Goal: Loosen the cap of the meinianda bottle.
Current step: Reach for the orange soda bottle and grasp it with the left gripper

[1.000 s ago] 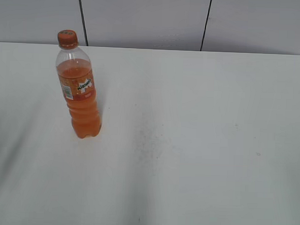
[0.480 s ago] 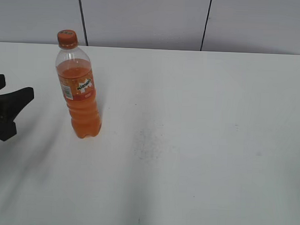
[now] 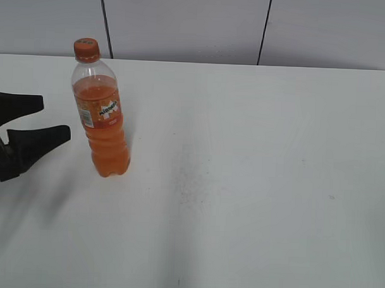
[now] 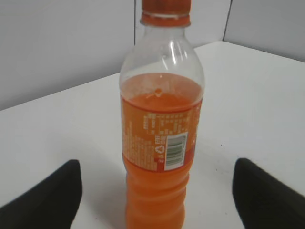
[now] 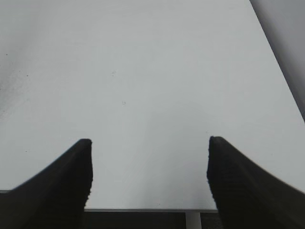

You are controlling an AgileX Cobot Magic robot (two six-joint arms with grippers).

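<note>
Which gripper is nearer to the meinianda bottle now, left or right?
Left. The left gripper is just beside the meinianda bottle, its open jaws facing it. The right gripper sees only bare table, no bottle.

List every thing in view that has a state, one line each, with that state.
meinianda bottle: upright on the table, partly full of orange drink, not gripped.
cap: on the bottle's neck.
left gripper: open, fingers apart, beside the bottle, not touching it.
right gripper: open, holding nothing, over bare table.
</note>
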